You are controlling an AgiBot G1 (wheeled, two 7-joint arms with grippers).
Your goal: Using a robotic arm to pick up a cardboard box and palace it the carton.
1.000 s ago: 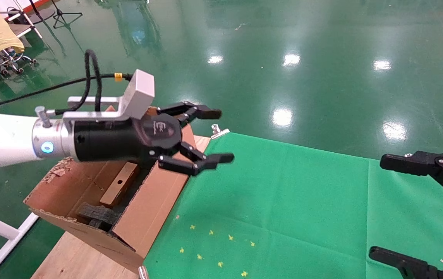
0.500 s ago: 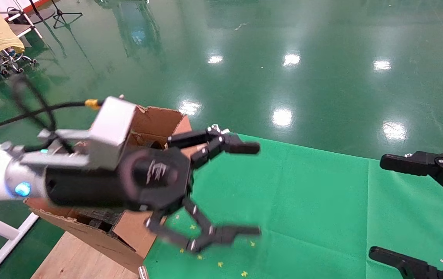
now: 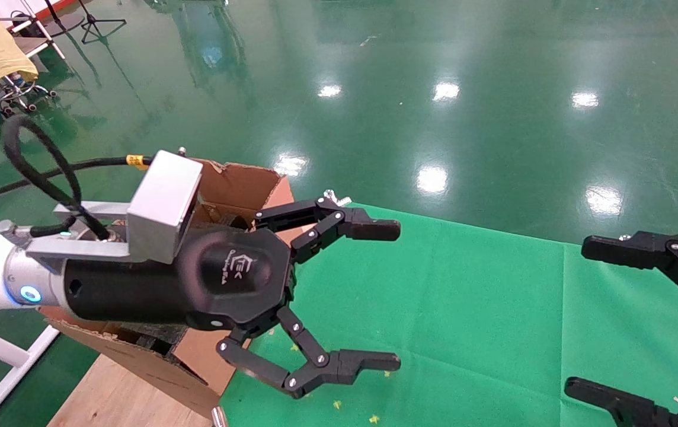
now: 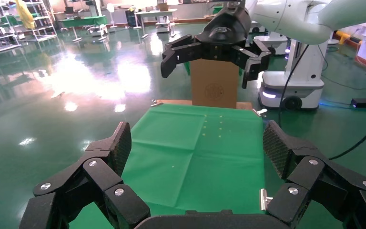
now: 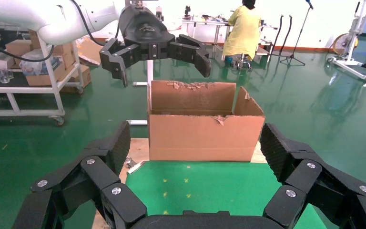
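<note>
My left gripper (image 3: 395, 295), on the white arm with the silver box, is wide open and empty. It hangs over the green cloth (image 3: 481, 296), just right of the carton (image 3: 238, 184). The carton is large and brown with torn flaps, and stands open on the table's left end; it also shows in the right wrist view (image 5: 205, 133). No small taped box shows in the head view. In the left wrist view a closed brown cardboard box (image 4: 214, 88) stands upright past the cloth's far end, behind my right gripper (image 4: 209, 57). My right gripper (image 3: 579, 317) is open and empty at the right edge.
The wooden table (image 3: 114, 397) shows bare beside the carton. A metal clip (image 3: 336, 198) holds the cloth's back corner. Small yellow marks (image 3: 336, 404) dot the cloth near the front. A shiny green floor lies all around. A person in yellow (image 5: 242, 26) sits far behind the carton.
My left gripper moved from above the carton up and right over the cloth, and its jaws stayed wide open. The right gripper has not moved.
</note>
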